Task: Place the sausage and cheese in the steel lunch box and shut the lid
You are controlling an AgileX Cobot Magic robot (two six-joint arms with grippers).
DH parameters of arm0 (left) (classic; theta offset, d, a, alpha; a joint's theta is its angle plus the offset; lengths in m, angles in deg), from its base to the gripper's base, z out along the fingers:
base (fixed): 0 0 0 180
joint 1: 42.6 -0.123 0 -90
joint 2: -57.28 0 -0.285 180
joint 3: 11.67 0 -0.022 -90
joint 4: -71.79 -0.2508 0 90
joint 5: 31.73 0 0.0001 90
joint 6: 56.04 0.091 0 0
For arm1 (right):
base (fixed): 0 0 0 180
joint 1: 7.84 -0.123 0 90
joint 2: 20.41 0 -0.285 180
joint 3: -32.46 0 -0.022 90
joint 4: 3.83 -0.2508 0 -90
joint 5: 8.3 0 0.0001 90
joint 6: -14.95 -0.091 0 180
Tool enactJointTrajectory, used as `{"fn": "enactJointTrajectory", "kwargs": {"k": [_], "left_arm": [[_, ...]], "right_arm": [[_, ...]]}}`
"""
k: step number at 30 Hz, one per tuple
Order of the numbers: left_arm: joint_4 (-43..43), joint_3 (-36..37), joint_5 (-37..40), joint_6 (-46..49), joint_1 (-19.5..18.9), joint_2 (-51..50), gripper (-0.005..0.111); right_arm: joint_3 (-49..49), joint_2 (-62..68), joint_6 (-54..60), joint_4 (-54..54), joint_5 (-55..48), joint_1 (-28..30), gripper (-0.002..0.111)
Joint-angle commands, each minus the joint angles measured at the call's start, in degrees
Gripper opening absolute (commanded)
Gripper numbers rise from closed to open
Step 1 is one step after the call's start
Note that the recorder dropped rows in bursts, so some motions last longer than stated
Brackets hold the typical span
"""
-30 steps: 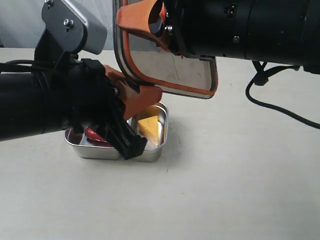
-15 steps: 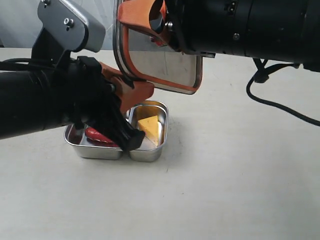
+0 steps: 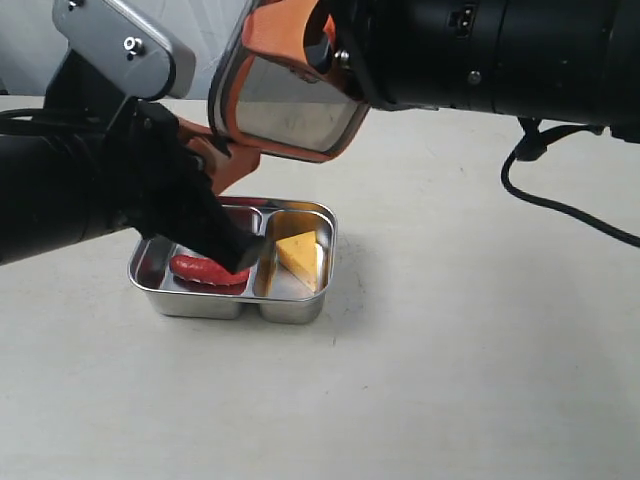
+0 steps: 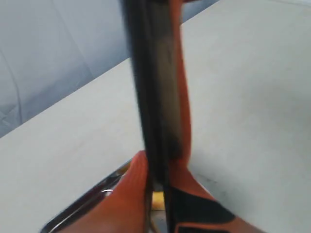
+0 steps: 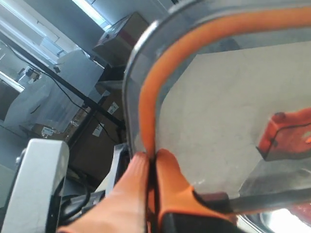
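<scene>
R pincer [image 5: 151,167] clenched on lid [image 3: 285,100] top rim; L pincer [image 4: 158,189] clenched on its lower edge. Lid tilted, airborne at 12 o'clock of steel lunch box [image 3: 300,308] on bench [image 3: 460,360]. Inside: sausage [image 3: 205,270], cheese [image 3: 297,255] at its 3 o'clock, in separate compartments.

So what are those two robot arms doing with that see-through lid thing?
Both are pinching the lid: the left gripper on one edge, the right gripper on another. They hold it tilted in the air above the steel lunch box. The sausage lies in one compartment and the cheese in the other. The box is not closed yet.
</scene>
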Motion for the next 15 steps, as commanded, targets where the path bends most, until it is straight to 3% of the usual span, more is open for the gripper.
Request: {"fn": "enactJointTrajectory", "kwargs": {"k": [1,8,15], "left_arm": [[0.09,-0.91,-5.05,1.15,-0.23,0.38,0.0],[0.09,-0.91,-7.2,6.13,-0.23,0.38,0.0],[0.09,0.64,-11.09,8.99,-0.23,0.38,0.0]], "right_arm": [[-0.49,-0.1,-0.37,3.57,-3.28,-0.41,-0.001],[-0.49,-0.1,-0.99,5.42,-3.59,-0.41,-0.001],[-0.49,-0.1,-13.38,20.32,-3.68,-0.41,-0.001]]}}
